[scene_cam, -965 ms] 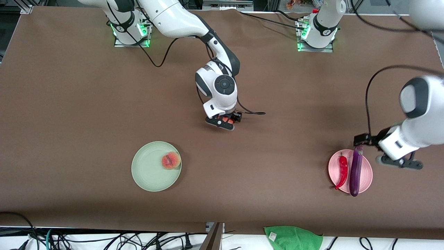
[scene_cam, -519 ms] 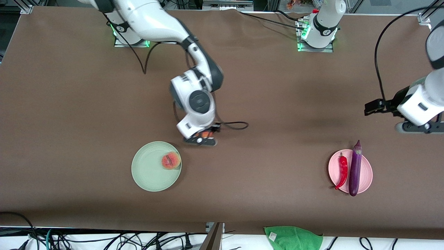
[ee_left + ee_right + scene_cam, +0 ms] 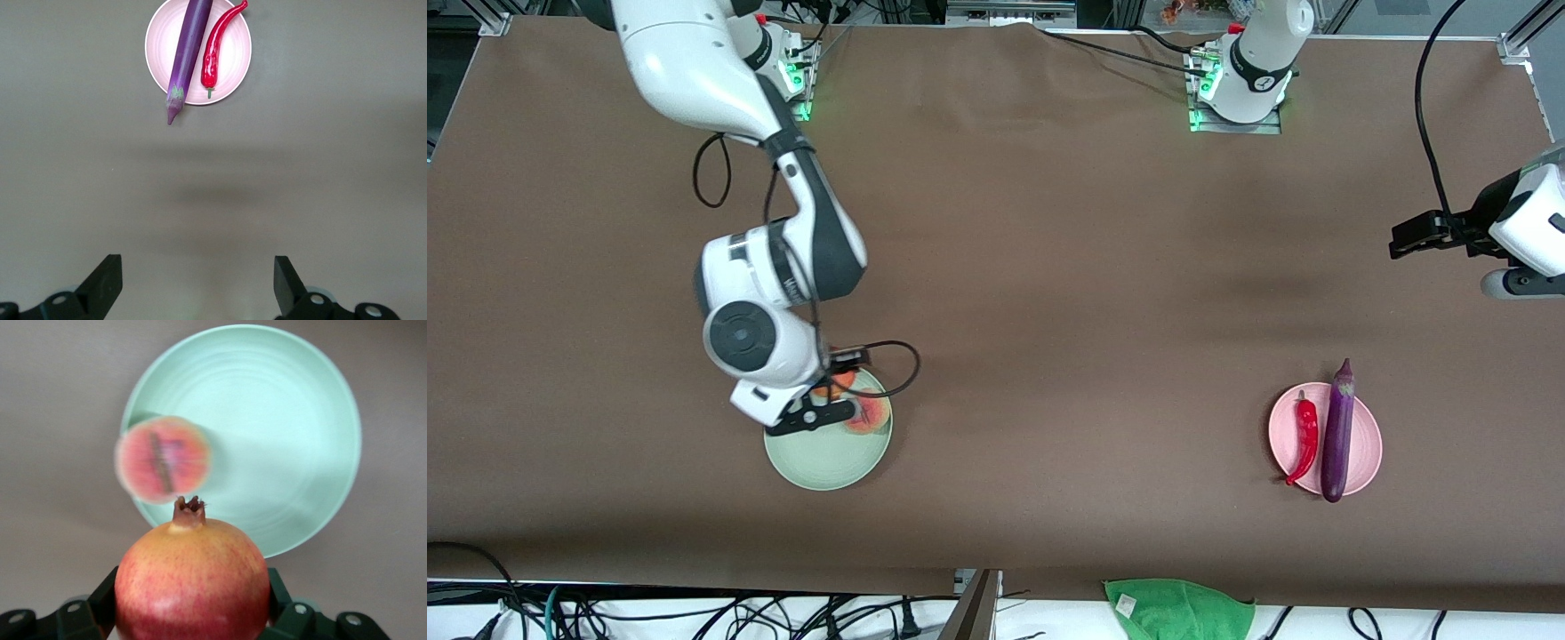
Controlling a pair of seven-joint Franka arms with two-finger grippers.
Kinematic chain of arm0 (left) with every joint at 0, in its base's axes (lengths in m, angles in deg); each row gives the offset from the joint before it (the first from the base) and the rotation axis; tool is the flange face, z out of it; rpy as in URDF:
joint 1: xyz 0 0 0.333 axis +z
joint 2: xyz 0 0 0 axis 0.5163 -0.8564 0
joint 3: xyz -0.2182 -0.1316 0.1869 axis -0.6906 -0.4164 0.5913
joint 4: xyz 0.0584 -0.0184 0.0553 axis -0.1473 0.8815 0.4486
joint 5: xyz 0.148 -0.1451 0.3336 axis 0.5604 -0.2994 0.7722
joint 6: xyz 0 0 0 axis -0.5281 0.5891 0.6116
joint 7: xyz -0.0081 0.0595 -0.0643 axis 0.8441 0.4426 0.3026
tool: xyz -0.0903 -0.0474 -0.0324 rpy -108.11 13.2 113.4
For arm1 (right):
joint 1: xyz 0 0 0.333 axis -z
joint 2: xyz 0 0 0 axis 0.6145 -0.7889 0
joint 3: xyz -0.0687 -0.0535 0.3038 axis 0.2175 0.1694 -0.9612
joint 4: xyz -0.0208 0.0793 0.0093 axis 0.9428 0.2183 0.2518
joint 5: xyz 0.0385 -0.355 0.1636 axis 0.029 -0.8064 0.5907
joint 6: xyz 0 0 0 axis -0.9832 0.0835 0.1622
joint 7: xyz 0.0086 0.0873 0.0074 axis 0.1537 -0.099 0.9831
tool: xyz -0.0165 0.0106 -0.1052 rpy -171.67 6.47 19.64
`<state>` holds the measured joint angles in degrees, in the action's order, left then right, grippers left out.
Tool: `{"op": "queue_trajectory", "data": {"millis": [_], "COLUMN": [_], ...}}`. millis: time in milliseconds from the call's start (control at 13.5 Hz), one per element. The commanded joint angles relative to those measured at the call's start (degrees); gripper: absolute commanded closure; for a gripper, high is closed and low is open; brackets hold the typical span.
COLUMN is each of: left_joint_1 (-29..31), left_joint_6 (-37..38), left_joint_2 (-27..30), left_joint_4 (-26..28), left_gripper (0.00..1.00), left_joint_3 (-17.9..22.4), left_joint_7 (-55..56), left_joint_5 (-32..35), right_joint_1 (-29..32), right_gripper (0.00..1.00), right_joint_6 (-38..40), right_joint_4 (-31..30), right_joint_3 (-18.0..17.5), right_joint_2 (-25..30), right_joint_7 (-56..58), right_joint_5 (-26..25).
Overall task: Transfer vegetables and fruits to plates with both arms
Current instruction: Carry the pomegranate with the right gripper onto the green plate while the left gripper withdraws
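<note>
brown table (image 3: 1049, 267) w/ mint plate (image 3: 818, 462) & pink plate (image 3: 1368, 444).

Right gripper (image 3: 823, 402) hides peach (image 3: 871, 414) partly; left gripper (image 3: 1525, 283) cut by frame edge.

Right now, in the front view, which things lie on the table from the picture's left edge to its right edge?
Mint green plate → peach on it → red chili pepper → purple eggplant, both on the pink plate.
</note>
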<state>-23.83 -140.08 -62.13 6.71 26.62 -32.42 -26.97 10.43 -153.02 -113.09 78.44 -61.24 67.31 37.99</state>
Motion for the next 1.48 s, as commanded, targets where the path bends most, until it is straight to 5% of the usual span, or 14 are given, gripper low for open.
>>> {"op": "queue_trajectory", "data": {"millis": [0, 371, 594, 1039, 1410], "left_joint_1": [-0.92, -1.81, -1.80, -1.98, -1.89], "left_joint_6": [1.28, 4.61, 4.88, 4.88, 4.97], "left_joint_2": [0.64, 0.82, 0.38, -2.34, -2.70], "left_joint_4": [-0.53, -2.02, -3.07, -6.83, -7.38], "left_gripper": [0.00, 0.00, 0.00, 0.00, 0.00], "left_joint_3": [1.29, 1.90, 1.90, 1.90, 1.90], "left_joint_7": [1.30, 2.70, 2.18, 2.27, 2.35], "left_joint_5": [-1.17, -1.17, -1.08, -1.96, -1.96], "right_joint_1": [2.00, 4.02, 4.02, 3.23, 3.93], "right_gripper": [0.74, 0.47, 0.02, 0.01, 0.01], "right_joint_6": [0.29, -2.43, -2.88, 0.19, 6.52], "right_joint_4": [0.04, 0.04, 0.13, 0.22, 0.13], "right_joint_3": [-1.13, -0.77, -0.77, -0.86, -0.51], "right_joint_2": [-0.72, -3.36, -3.19, -1.00, 6.82], "right_joint_7": [5.55, 5.74, 5.21, 5.03, 6.26], "right_joint_5": [-0.74, -2.15, -2.06, -1.89, -1.97]}}
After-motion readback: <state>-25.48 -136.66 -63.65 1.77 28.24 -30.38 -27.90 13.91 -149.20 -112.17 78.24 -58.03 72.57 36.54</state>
